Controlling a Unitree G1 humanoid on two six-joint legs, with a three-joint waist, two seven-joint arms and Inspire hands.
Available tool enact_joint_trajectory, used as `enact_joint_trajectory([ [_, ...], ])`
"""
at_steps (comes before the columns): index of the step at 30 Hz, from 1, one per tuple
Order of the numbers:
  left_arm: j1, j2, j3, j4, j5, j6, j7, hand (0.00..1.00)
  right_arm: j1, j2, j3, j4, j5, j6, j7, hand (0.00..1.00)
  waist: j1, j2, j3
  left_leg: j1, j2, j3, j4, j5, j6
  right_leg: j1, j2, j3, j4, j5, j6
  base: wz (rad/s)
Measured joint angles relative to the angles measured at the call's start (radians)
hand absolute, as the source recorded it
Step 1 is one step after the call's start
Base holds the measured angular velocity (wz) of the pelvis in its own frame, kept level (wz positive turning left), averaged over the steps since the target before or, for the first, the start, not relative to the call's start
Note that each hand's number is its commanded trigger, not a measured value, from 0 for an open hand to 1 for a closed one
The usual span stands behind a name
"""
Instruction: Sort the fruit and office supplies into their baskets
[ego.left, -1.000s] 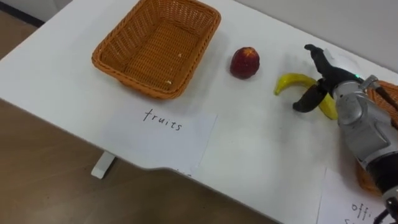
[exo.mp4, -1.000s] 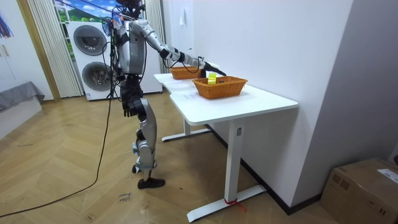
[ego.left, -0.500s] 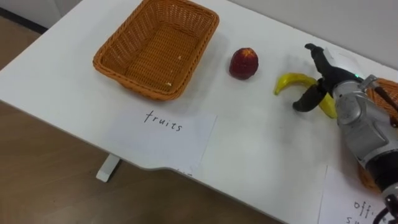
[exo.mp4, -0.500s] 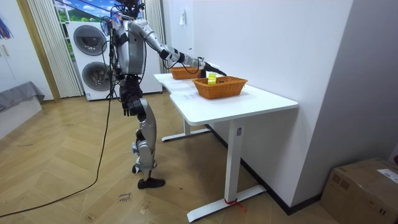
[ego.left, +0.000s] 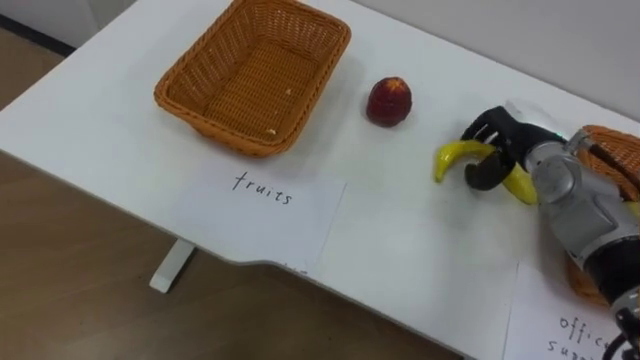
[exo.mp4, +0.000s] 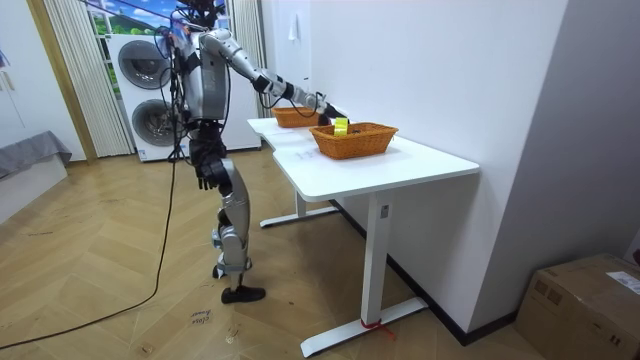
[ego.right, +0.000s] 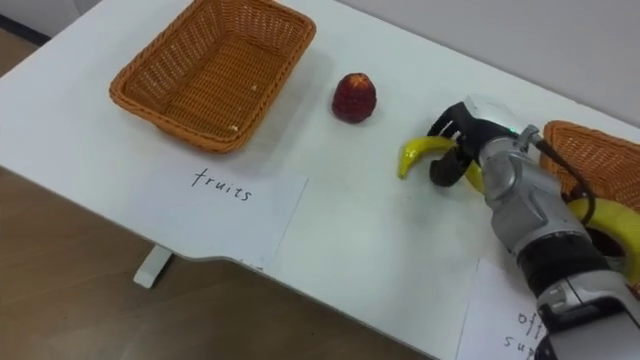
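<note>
A yellow banana lies on the white table, right of a red apple. My right hand comes in from the right with its fingers and thumb curled round the banana's middle, which they hide. The empty orange wicker fruit basket stands at the far left. The office basket sits at the right edge behind my forearm, with something yellow in it. In the room view I stand at the table's long front side and my left hand hangs by my hip.
A paper label lies in front of the fruit basket near the table's front edge. A second label lies at the lower right. The table's front edge drops to a wooden floor.
My right hand, open over the banana before, has lowered and curled its fingers round it. The banana's tip has shifted slightly left.
</note>
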Motion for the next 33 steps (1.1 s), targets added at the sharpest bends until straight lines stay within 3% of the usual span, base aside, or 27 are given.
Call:
enact_joint_trajectory([
  [3,-0.011,0.006,0.0,0.008,0.0,-0.002,-0.01,0.0,-0.003,-0.008,-0.001,0.01,-0.001,-0.001,0.003,1.0,0.011,-0.004,0.0036,-0.004,0.0,0.0,0.0,0.001,0.0,-0.004,0.001,0.0,0.0,0.0,0.0,0.0],
  [21,-0.009,0.008,0.0,0.026,-0.006,-0.022,-0.014,0.0,-0.004,-0.031,-0.001,0.007,0.049,-0.006,0.027,1.0,0.02,-0.003,0.0076,0.0,0.003,0.0,-0.001,0.001,-0.001,-0.001,0.003,0.0,-0.001,0.001,-0.001,0.0],
  [33,0.001,0.01,0.008,0.025,0.001,-0.046,-0.004,0.0,0.007,-0.035,-0.001,-0.071,0.058,-0.027,0.052,1.0,0.018,-0.008,0.0034,0.018,0.012,0.03,-0.019,0.006,-0.003,-0.004,0.004,0.004,-0.003,0.003,-0.004,-0.06],
])
